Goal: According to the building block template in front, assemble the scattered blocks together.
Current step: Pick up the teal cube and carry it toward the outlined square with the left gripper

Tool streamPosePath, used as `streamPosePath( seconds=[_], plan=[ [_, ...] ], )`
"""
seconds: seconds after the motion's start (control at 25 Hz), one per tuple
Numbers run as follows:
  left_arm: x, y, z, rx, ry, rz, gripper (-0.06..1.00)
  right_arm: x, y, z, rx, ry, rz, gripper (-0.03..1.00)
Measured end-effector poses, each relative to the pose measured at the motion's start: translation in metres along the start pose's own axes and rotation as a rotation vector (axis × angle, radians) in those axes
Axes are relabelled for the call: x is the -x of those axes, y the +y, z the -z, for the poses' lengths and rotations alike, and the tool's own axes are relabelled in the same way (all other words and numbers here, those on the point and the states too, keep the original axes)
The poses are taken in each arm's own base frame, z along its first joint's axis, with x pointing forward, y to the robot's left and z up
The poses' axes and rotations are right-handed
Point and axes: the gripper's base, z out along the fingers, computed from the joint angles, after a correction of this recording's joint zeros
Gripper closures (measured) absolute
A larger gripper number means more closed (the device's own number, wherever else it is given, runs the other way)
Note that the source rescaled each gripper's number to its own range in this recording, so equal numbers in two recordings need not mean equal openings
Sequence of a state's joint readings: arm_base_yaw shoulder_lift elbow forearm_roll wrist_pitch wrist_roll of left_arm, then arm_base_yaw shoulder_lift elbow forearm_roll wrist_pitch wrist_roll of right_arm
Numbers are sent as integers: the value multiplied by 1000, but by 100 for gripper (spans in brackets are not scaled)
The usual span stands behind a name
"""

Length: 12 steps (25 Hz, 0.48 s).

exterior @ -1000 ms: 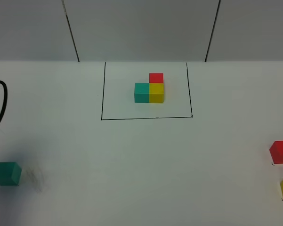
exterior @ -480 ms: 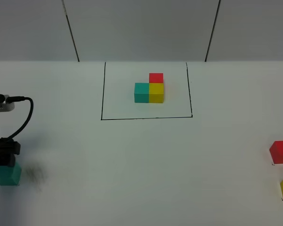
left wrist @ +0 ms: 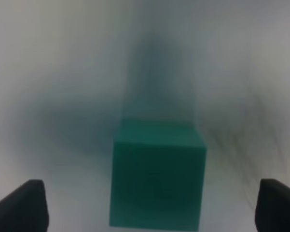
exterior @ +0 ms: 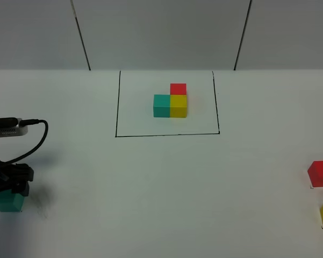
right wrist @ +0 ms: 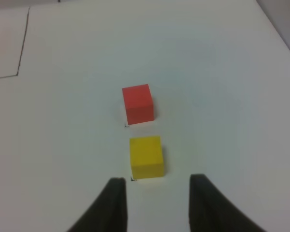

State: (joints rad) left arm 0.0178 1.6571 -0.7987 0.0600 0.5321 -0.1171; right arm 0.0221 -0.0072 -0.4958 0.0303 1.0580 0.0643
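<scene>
One teal cube (left wrist: 157,179) sits centred inside the spread left claw (left wrist: 152,210).

The table (exterior: 150,183) is plain matte white. On it, a thin black outline (exterior: 117,107) frames the building block template (exterior: 171,102): 3 cubes, 1 teal, 1 yellow, 1 red. The scattered blocks repeat those 3 colours, all unpatterned: a teal cube (left wrist: 157,179), a red cube (right wrist: 137,103), a yellow cube (right wrist: 146,157). The left gripper (left wrist: 154,207) and its cable (exterior: 35,141) are black; the right gripper (right wrist: 157,205) looks dark grey. The wall panels (exterior: 161,32) are pale grey with dark seams.
</scene>
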Motion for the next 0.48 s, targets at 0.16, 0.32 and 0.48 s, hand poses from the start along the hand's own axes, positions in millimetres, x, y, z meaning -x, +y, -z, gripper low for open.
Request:
streamPosePath(
  seconds=[0.16, 0.32, 0.48],
  plan=[
    [0, -1, -13, 2, 34, 3, 9, 0, 0, 0, 0, 0, 0, 97],
    [2, -1, -20, 0, 29, 4, 11, 0, 0, 0, 0, 0, 0, 97],
    [6, -2, -22, -4, -3, 4, 16, 0, 0, 0, 0, 0, 0, 97]
  ],
)
